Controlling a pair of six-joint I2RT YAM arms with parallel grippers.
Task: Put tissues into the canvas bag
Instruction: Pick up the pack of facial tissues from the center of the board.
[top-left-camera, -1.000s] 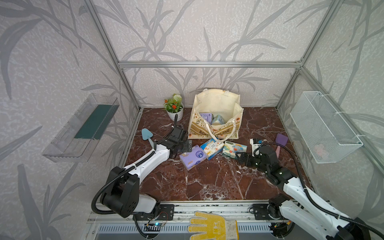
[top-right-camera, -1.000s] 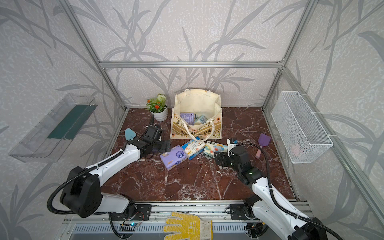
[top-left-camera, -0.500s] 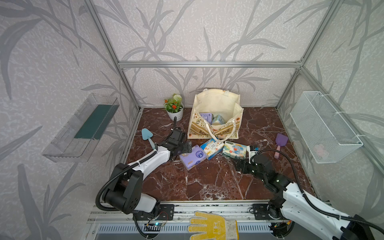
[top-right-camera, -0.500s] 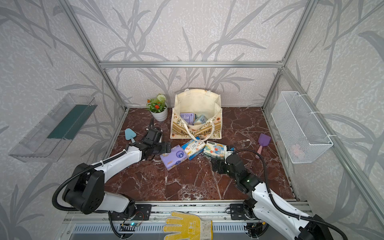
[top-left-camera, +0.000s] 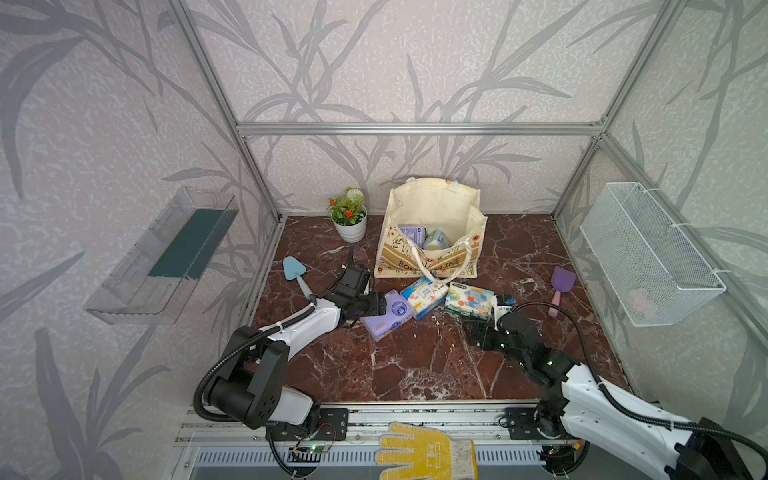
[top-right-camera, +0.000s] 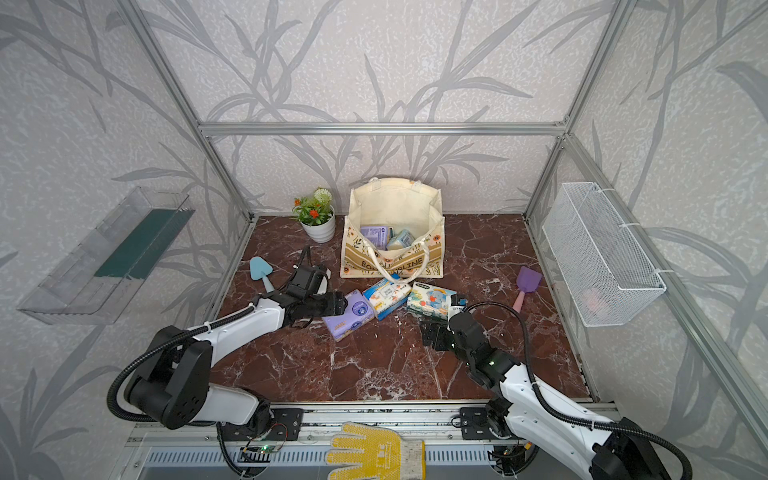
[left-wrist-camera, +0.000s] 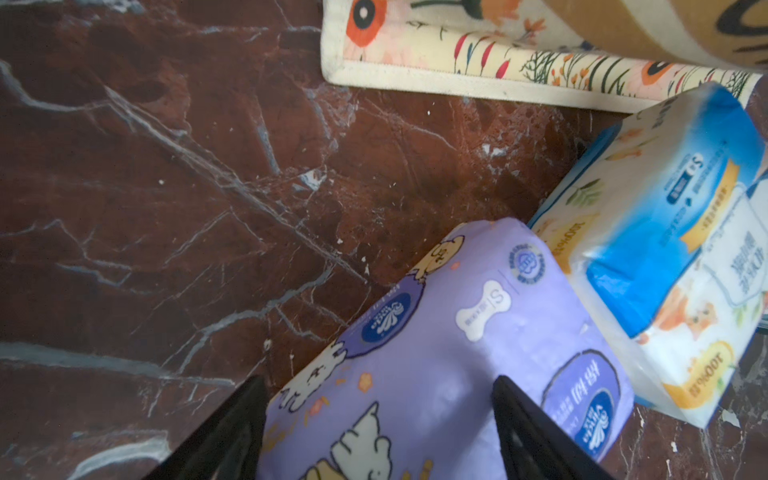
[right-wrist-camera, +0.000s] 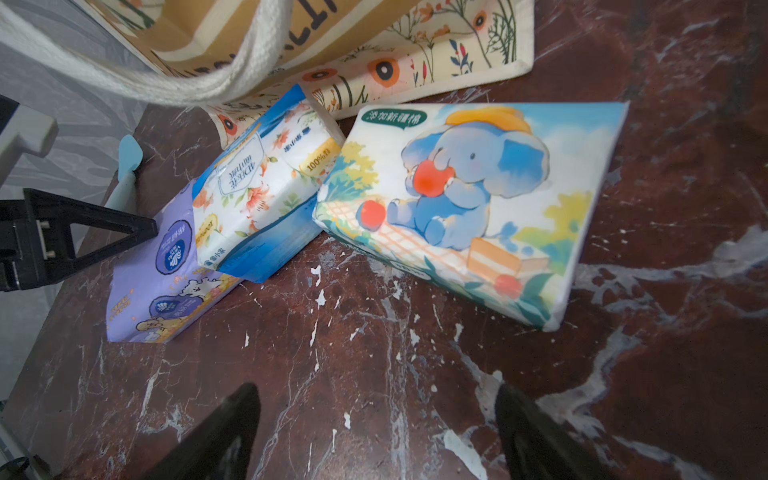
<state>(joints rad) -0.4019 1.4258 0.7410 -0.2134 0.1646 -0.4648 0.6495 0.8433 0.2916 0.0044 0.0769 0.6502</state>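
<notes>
Since three tissue packs lay out on the dark red marble tabletop (top-left-camera: 415, 365), the task looked only partly done. The cream canvas tote bag with tan striped band (top-left-camera: 432, 203) stood upright and open at 12 o'clock of the table. A purple wrapped pack (top-left-camera: 412, 235) and a pale blue-green pack (top-left-camera: 436, 240) sat inside it.

The row at the bag's 6 o'clock ran:
- purple plastic-wrapped tissue brick (top-left-camera: 386, 313) at 7;
- blue-white tissue brick (top-left-camera: 424, 296) touching it, just beside the bag's foot;
- elephant-print tissue brick (top-left-camera: 469, 300) at 5.

The left gripper (left-wrist-camera: 377, 380) reached in low from the purple brick's 9 o'clock, probably because that pack was outermost and easy to get at. Its jaws were wide and astride the brick's near end. One finger (left-wrist-camera: 232, 428) met the wrap, but whether it really squeezed, could not tell. The brick lay flat on the tabletop, not lifted.

The right gripper (right-wrist-camera: 374, 388) hung at the elephant brick's 6 o'clock, jaws wide, empty and touching nothing. It was likely lined up for that one.
</notes>
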